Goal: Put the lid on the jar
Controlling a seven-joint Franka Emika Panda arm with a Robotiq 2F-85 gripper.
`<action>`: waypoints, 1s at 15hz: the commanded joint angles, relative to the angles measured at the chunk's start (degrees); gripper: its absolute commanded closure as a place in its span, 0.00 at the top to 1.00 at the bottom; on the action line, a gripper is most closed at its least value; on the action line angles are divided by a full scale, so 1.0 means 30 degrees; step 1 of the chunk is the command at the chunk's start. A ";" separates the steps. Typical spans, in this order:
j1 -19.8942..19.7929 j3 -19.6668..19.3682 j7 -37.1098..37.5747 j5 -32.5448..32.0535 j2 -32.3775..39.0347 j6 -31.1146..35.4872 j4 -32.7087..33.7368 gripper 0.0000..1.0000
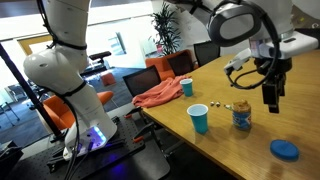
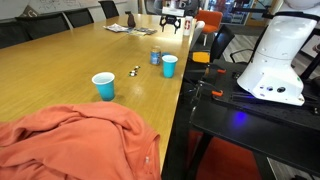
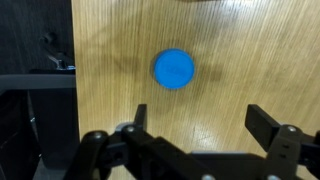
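Lid on table (jar seemingly nearer cups)

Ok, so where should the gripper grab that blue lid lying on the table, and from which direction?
Probably by its rim, with a finger on each of two opposite edges, coming straight down from above. The lid is a thin disc lying flat on the table with no knob visible, so only its edge offers a hold. In the wrist view the open gripper looks spread wider than the lid.

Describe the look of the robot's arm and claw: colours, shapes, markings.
The arm is glossy white, built of rounded segments with dark rings at the joints. The claw is black, with two blocky fingers on linked bars. No markings can be made out.
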 commanded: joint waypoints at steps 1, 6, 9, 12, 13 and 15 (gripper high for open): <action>-0.0794 0.0036 -0.0527 0.0570 0.2985 -0.1153 0.3635 1.00; -0.1647 0.0322 -0.0921 0.0521 0.5822 -0.1624 0.6536 1.00; -0.1998 0.0666 -0.1312 0.0652 0.6978 -0.1670 0.7595 1.00; -0.2253 0.1230 -0.1761 0.0994 0.7665 -0.1544 0.8016 1.00; -0.2290 0.1368 -0.1924 0.1059 0.7846 -0.1522 0.8066 1.00; -0.2203 0.1401 -0.2017 0.1017 0.8092 -0.1544 0.8007 1.00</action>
